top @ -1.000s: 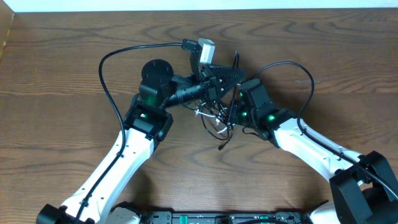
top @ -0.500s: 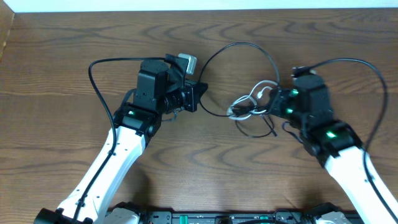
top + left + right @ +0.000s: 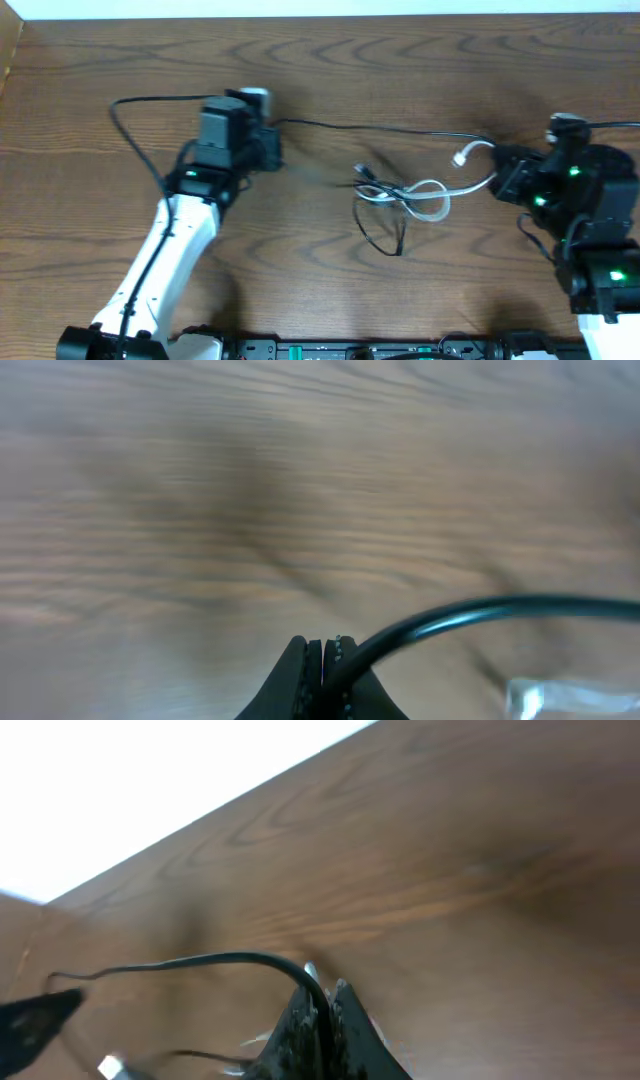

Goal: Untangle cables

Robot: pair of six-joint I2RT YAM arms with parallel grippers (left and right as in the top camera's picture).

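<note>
Spanning every view is a brown wood-grain table (image 3: 100, 60), bounded at its far edge by a pale strip (image 3: 320, 8); nothing more of the room can be made out. The black cable (image 3: 380, 128) is drawn in a long line across the middle, pinched at one end in the closed left gripper (image 3: 325, 658) and at the other in the closed right gripper (image 3: 322, 1005). Just below that line, the white cable (image 3: 440, 210) is looped together with slack black turns hanging in the air, its plug (image 3: 461, 158) near the right gripper. A thicker arm wire (image 3: 150, 99) is arched beside the left arm, apart from the tangle.
</note>
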